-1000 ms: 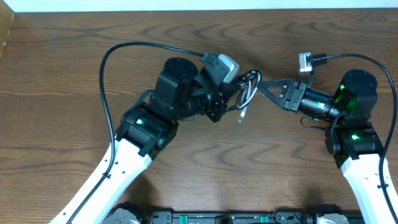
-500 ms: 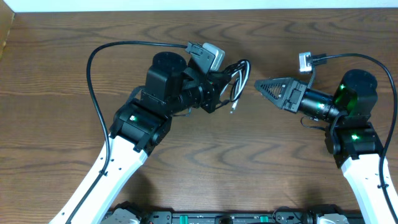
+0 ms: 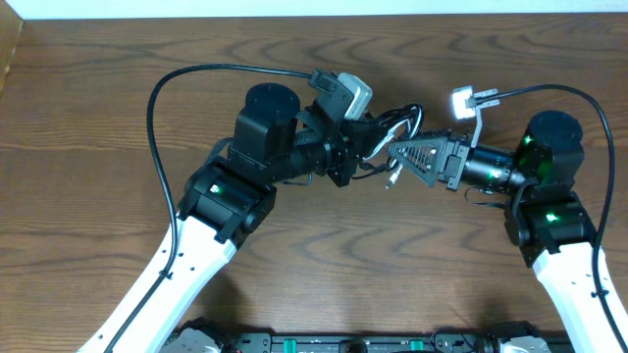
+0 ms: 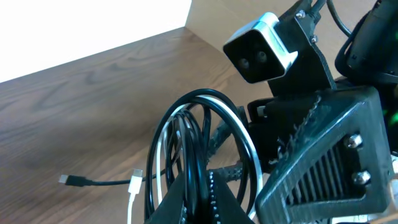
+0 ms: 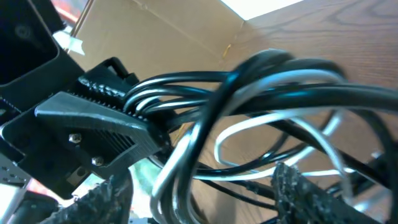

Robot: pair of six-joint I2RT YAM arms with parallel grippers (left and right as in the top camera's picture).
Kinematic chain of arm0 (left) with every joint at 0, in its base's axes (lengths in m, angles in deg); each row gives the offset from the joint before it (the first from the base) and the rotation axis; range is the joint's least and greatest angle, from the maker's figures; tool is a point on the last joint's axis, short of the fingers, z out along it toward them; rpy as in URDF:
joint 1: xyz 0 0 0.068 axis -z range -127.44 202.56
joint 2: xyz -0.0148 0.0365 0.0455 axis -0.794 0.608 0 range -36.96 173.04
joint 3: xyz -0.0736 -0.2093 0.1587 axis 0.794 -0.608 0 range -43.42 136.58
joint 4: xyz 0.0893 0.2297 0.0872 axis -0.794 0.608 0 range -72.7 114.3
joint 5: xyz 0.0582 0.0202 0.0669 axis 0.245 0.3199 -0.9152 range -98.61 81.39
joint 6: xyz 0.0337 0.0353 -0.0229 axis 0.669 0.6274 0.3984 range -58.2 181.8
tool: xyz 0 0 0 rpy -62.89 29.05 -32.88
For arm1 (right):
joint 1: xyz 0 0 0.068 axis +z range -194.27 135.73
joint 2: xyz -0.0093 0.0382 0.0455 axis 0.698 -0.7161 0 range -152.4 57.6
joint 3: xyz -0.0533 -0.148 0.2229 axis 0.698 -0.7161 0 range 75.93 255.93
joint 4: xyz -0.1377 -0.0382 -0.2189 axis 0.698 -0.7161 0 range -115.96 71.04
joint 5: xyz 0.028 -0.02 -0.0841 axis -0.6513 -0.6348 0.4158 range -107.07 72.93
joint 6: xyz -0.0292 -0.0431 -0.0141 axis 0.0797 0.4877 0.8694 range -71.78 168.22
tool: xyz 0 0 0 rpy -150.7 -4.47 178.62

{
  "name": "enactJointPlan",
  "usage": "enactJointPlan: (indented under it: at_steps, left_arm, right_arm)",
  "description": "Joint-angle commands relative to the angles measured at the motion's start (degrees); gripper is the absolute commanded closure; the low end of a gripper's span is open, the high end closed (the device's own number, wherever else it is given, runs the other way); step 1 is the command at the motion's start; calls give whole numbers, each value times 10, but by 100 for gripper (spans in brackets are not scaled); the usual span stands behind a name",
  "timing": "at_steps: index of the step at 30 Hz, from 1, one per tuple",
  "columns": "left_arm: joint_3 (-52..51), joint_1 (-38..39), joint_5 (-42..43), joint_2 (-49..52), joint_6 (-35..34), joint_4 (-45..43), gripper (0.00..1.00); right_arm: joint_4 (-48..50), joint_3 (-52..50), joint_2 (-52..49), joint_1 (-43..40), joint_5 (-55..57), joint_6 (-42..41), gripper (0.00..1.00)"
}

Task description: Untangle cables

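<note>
The cables, one black and one white, form a small coil held in the air above the table's middle. My left gripper is shut on several strands of the coil, pinched between its fingertips. A white plug and a black plug hang loose below. My right gripper faces it from the right, open. Its fingers stand wide apart, with cable strands passing between them. The left gripper shows there clamping the strands' far end.
Thick black arm cables arc over the wooden table behind each arm. A cardboard box corner sits at the far left edge. The two arms nearly touch at the middle.
The right gripper opened off the coil, then moved left again so strands lie between its fingers. The left gripper pulled the coil left, then brought it back right.
</note>
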Motion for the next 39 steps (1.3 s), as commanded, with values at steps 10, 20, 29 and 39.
enactJointPlan:
  at_steps: [10,20,29,39]
  left_arm:
    - [9,19,17,-1,-16,-5,93]
    - [9,-25,8,-10,-16,28,92]
    - [9,-42,94,-40,36,42,93]
    - [9,-46,106,-71,66,38,92]
  right_arm:
    - [1,5,3,8,-8,24,99]
    - [-118,5,3,-47,53,24,99]
    - [-201,5,3,-107,97,24,99]
    - [-256,5,3,-112,137,40,99]
